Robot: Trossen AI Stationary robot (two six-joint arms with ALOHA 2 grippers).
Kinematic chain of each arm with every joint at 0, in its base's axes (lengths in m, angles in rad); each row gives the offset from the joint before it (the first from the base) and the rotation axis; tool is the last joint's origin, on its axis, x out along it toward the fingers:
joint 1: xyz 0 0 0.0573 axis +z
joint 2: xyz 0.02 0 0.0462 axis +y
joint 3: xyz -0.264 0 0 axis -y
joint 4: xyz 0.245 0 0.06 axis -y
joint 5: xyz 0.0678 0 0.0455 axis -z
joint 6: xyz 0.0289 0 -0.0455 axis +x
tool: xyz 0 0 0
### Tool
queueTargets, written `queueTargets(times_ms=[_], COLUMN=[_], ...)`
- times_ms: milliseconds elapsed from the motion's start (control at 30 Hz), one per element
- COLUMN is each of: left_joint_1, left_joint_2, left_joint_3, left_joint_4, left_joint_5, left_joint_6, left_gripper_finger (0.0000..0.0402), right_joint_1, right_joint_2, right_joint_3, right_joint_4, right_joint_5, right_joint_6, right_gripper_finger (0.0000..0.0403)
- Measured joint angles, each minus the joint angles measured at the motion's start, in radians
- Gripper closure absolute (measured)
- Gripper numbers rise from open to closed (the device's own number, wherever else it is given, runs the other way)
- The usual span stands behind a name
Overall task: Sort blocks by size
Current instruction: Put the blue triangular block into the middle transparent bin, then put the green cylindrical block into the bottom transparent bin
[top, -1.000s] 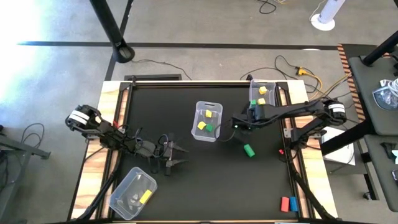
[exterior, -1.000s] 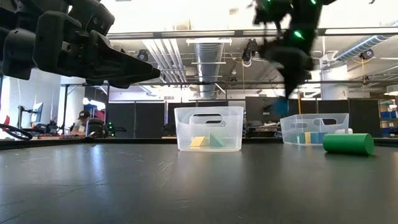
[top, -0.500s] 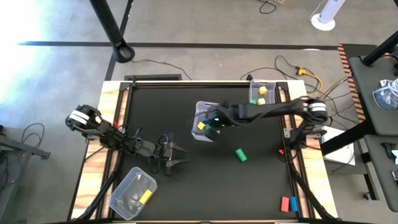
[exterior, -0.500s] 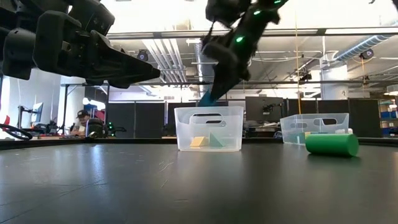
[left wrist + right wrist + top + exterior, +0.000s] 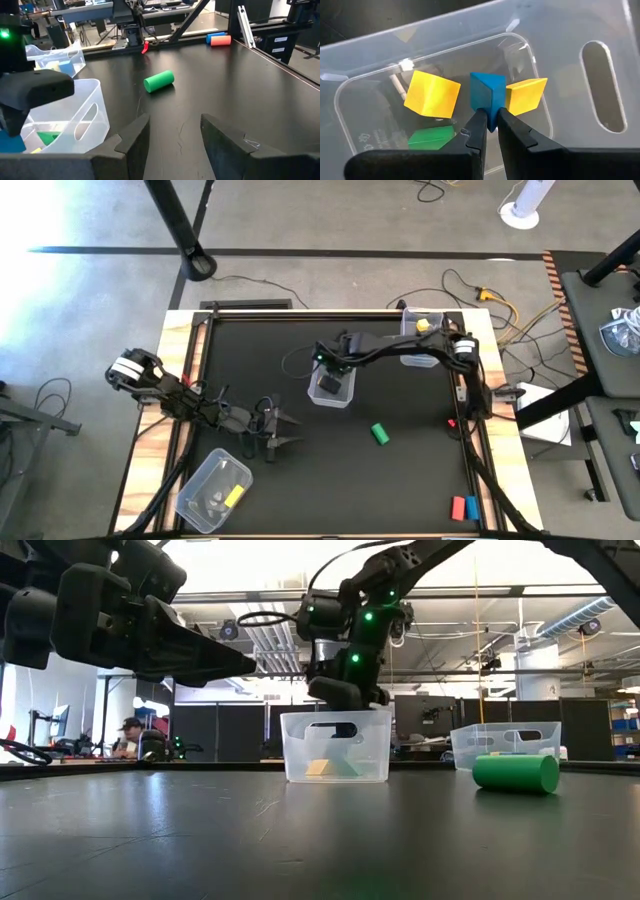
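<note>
My right gripper [image 5: 489, 117] is shut on a blue wedge-shaped block [image 5: 487, 95] and reaches down inside the clear middle bin [image 5: 345, 395]. Two yellow blocks [image 5: 431, 94] [image 5: 526, 95] and a green block [image 5: 432, 137] lie on the floor of that bin. A green cylinder [image 5: 380, 433] lies on its side on the black table, right of and nearer than the bin. My left gripper [image 5: 285, 430] stands open above the table to the near left, with nothing between its fingers. My right gripper pinches the blue block's lower end [image 5: 489, 112] between its two fingertips [image 5: 478, 120]. The fingers point down from above. The block is lifted clear, hanging inside the bin above the other blocks.
A second clear bin [image 5: 422, 330] with yellow blocks stands at the far right. A third [image 5: 215, 490], holding a yellow bar, sits at the near left corner. Red and blue blocks [image 5: 462, 507] lie at the near right corner. A small red piece [image 5: 452, 423] lies by the right edge.
My right gripper has swung from beside the far right bin toward the table's left with the blue block and come down into the middle bin. The green cylinder has rolled a little toward the table's left and near edge.
</note>
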Motion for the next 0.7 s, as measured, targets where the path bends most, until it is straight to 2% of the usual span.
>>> queueTargets(times_ms=[333, 567, 700], left_joint_1=[0.000, 0.000, 0.000], left_joint_2=[0.000, 0.000, 0.000], left_joint_3=[0.000, 0.000, 0.000], left_joint_4=[0.002, 0.003, 0.001], left_joint_5=[0.000, 0.000, 0.000], left_joint_6=[-0.001, -0.002, -0.019], left_gripper_finger=[0.0240, 0.0240, 0.0240], right_joint_1=[0.002, 0.003, 0.022], right_joint_2=[0.015, 0.010, -0.009], right_joint_3=[0.000, 0.003, 0.055], right_joint_4=[-0.002, -0.014, -0.129], right_joint_5=[-0.005, -0.012, -0.021], right_joint_6=[0.007, 0.016, -0.004], right_gripper_finger=[0.0358, 0.0286, 0.0247])
